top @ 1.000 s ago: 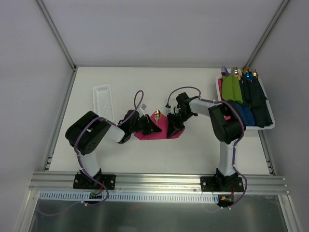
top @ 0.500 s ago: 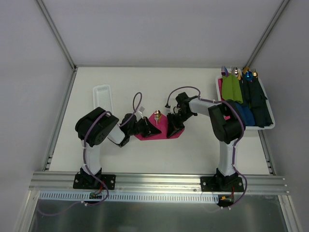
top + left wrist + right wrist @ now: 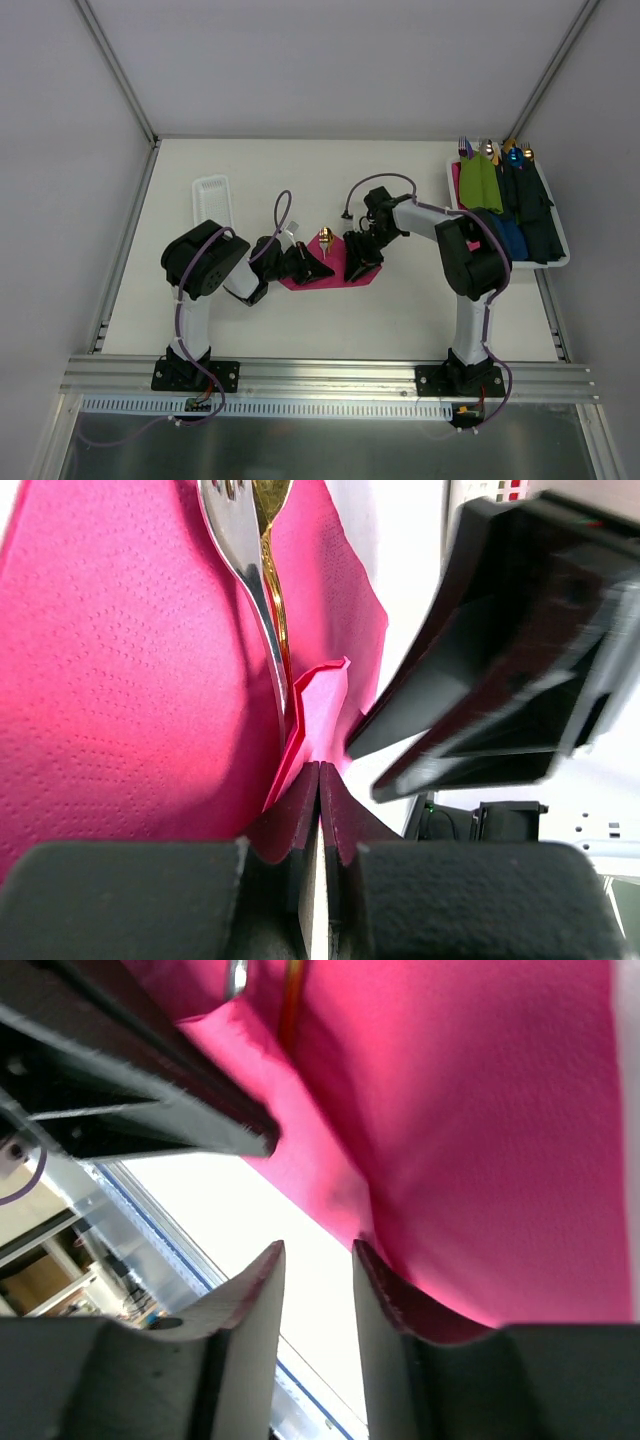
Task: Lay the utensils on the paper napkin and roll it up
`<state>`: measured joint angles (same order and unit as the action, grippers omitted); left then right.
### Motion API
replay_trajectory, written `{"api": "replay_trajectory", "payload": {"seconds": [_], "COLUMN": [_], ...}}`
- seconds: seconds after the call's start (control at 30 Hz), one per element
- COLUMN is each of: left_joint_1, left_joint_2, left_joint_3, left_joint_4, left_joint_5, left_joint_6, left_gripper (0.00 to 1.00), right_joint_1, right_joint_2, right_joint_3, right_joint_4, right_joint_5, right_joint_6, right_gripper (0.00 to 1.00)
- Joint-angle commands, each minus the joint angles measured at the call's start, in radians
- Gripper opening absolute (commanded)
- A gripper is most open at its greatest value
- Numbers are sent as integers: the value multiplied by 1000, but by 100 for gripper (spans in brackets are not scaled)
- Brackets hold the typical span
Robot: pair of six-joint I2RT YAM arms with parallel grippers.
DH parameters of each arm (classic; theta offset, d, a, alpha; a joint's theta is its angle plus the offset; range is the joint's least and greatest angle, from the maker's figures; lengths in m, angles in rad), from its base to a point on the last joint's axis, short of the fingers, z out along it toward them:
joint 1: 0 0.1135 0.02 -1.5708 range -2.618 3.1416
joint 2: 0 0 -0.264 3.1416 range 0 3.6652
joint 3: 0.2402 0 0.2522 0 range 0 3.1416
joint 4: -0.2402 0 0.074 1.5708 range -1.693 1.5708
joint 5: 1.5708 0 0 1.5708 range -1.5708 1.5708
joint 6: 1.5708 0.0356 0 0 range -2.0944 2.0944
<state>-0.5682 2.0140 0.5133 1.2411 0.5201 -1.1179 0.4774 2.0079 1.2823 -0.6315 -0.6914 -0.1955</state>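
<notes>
The magenta paper napkin (image 3: 335,270) lies at the table's middle, with a silver fork and a gold utensil (image 3: 324,238) on it, heads sticking out past its far edge. My left gripper (image 3: 305,264) is over the napkin's left part. In the left wrist view its jaws (image 3: 320,768) are shut on a lifted fold of the napkin (image 3: 120,660), beside the utensils (image 3: 262,580). My right gripper (image 3: 360,258) is at the napkin's right part. In the right wrist view it (image 3: 318,1250) is open with a narrow gap, one finger against the napkin (image 3: 480,1110).
A white tray (image 3: 556,260) at the right edge holds green rolls (image 3: 480,182), navy and blue rolls (image 3: 525,215) and other utensils. A long white tray (image 3: 213,205) lies at the left. The two grippers are close together over the napkin.
My left arm's elbow has swung right while its gripper stayed on the napkin. My right gripper has shifted slightly left over the napkin.
</notes>
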Motion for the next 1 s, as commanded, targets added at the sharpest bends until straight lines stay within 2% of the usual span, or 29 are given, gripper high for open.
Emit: {"api": "replay_trajectory", "payload": {"seconds": [0.0, 0.2, 0.33, 0.37, 0.47, 0.73, 0.97], "left_joint_1": [10, 10, 10, 10, 10, 10, 10], "left_joint_2": [34, 29, 28, 28, 26, 34, 38], "left_joint_3": [-7, 4, 11, 16, 19, 25, 21], "left_joint_4": [-34, -74, -88, -95, -100, -97, -94], "left_joint_5": [-38, -46, -45, -45, -45, -49, -49], "left_joint_6": [26, 35, 43, 46, 47, 43, 41], "left_gripper": [0, 0, 0, 0, 0, 0, 0], "right_joint_1": [-6, -65, -144, -161, -210, -229, -204], "right_joint_2": [-118, -179, -137, -124, -86, -12, 28], "right_joint_3": [49, 46, 41, 37, 26, -26, -61], "right_joint_4": [-59, -103, -137, -140, -146, -125, -27], "right_joint_5": [53, 122, 147, 127, 101, 32, -60], "right_joint_6": [-38, -22, -33, -33, -38, -9, 57], "right_gripper": [38, 44, 50, 56, 58, 59, 55]}}
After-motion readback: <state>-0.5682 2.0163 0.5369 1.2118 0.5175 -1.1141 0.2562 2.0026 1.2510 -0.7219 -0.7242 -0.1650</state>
